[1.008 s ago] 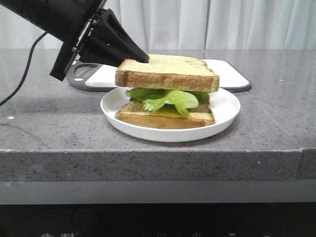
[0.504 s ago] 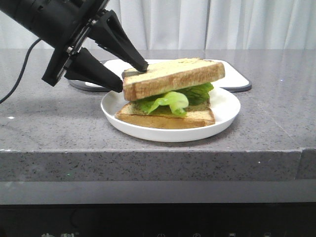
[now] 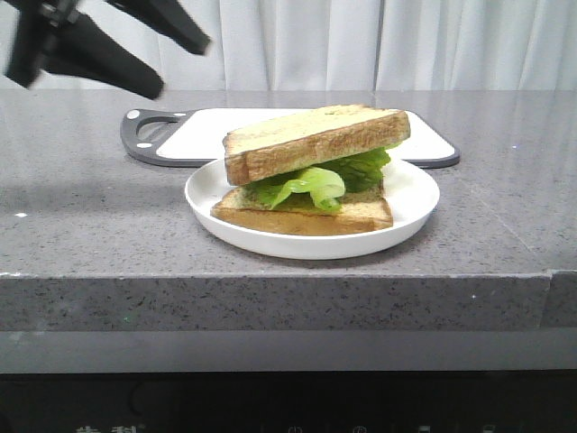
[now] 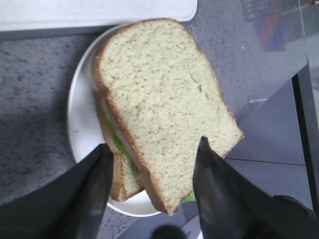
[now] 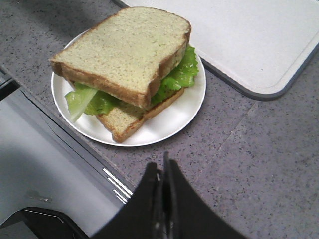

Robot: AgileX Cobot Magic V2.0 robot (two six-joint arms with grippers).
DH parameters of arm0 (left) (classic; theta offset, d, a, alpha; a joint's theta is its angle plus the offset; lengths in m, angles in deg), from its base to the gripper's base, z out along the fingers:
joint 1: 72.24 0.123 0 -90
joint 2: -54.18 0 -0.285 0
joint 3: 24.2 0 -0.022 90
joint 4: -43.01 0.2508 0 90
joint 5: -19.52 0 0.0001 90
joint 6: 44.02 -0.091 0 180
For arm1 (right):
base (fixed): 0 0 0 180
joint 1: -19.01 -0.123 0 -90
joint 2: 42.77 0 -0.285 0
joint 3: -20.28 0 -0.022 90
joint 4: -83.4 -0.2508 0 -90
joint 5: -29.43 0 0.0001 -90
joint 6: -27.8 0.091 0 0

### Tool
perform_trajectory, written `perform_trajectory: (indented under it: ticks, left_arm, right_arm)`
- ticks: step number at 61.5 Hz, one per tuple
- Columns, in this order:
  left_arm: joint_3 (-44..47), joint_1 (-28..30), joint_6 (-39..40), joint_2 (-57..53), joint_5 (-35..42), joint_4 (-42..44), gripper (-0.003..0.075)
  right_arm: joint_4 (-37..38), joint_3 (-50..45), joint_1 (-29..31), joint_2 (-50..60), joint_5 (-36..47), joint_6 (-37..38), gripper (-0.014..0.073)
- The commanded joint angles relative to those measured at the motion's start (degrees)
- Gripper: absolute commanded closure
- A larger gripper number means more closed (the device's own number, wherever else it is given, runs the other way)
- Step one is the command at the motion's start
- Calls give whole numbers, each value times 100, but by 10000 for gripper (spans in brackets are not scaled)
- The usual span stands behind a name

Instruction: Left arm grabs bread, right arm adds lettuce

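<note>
Top bread slice rests tilted on lettuce, over bottom slice on white plate; left hand spread wide, empty, raised clear; right hand pinched closed, seemingly empty; retreat straight up, don't clip the crust.

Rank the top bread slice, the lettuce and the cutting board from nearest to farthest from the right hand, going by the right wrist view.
1. Lettuce: its leaf tip sticks out from under the top slice on the side facing the right hand; close to call against the bread.
2. Top bread slice: resting on the lettuce.
3. Cutting board: beyond the plate, plainly farthest.
</note>
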Motion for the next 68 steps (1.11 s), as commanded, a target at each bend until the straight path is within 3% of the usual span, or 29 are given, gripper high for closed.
perform_trajectory:
  ticks: [1,13,24,39,51,68]
  left_arm:
    - [-170,130,-2,-496,-131,-183,444]
    - [-170,188,-2,-883,-131,-101,739]
    - [-170,188,-2,-1199,326,175,740]
    - [395,188,530,-2383,1933,1879,740]
    - [1649,188,613,-3850,3373,2997,740]
    - [3593,188,603,-6110,4817,3105,740]
  right_arm:
    - [7,146,3,66,399,-6,652]
    - [7,146,3,66,399,-6,652]
    - [7,146,3,97,482,-6,652]
    - [228,-151,3,730,1449,444,652]
    - [364,-847,3,1396,2231,444,652]
    - [364,-1911,3,2690,3148,444,652]
